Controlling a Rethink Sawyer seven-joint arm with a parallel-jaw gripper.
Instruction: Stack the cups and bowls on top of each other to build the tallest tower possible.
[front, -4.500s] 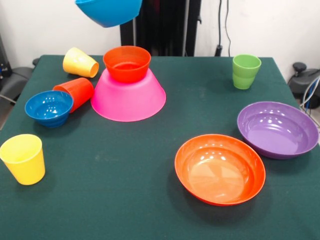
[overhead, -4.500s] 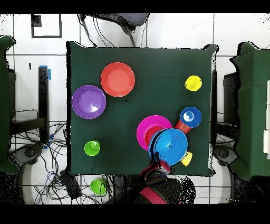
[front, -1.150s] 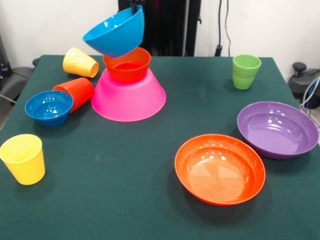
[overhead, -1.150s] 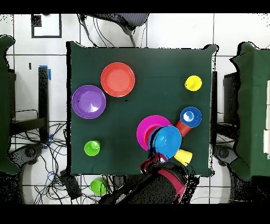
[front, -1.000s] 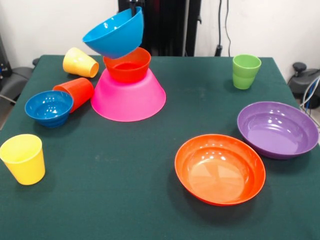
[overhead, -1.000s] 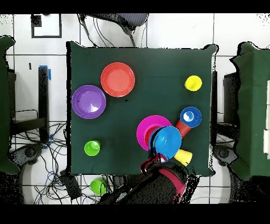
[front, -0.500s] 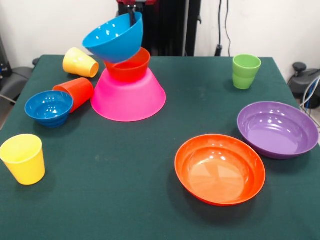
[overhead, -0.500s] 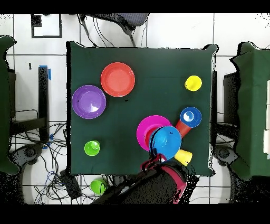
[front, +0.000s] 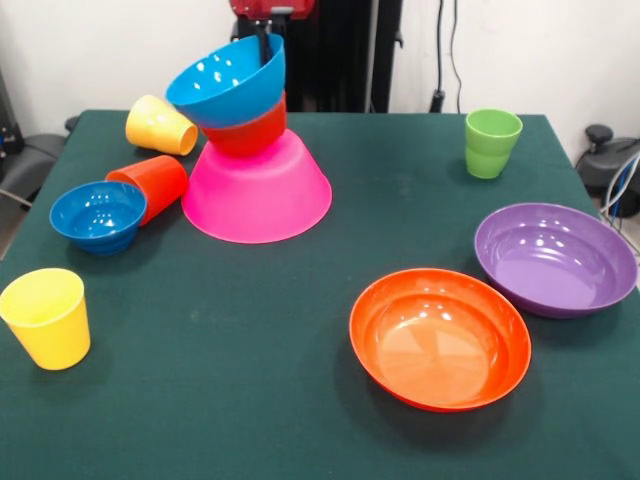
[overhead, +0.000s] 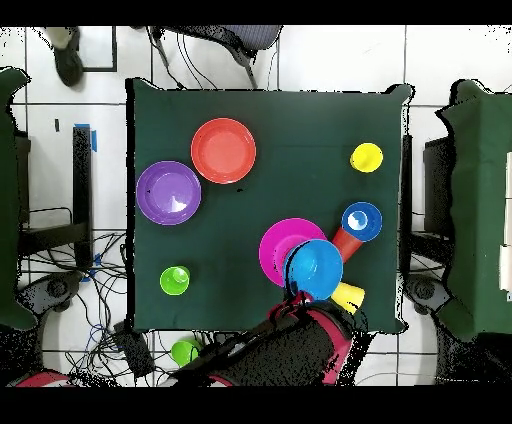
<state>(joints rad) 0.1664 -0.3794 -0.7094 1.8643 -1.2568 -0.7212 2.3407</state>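
The tower is basically three glossy plastic bowls: the large pink bowl (front: 256, 192) sits upside down as a flared cone base, the small orange bowl (front: 250, 132) stands upright on its flat bottom, and the medium blue bowl (front: 227, 82) rests in the orange one, tipped with its mouth leaning toward 10 o'clock in the front view. The gripper (front: 265, 38) comes down onto the blue bowl's far rim with a dark finger inside the bowl, pinching the wall, and the red and black arm (overhead: 300, 345) reaches in from the 6 o'clock edge of the overhead view. Left of the tower, an orange-red cup (front: 153, 185) lies on its side, touching the small blue bowl (front: 98, 215), with a yellow cup (front: 159, 125) also tipped over just behind. Another yellow cup (front: 46, 317) stands upright at about 8 o'clock in the front view, near the table's left edge. The green cup (front: 491, 142) stands alone at 1 o'clock. The wide shallow orange bowl (front: 439, 337) and the wide shallow purple bowl (front: 555, 259) sit almost touching at 4 o'clock. The dark green cloth table (front: 250, 370) has lots of open room through the middle and front.
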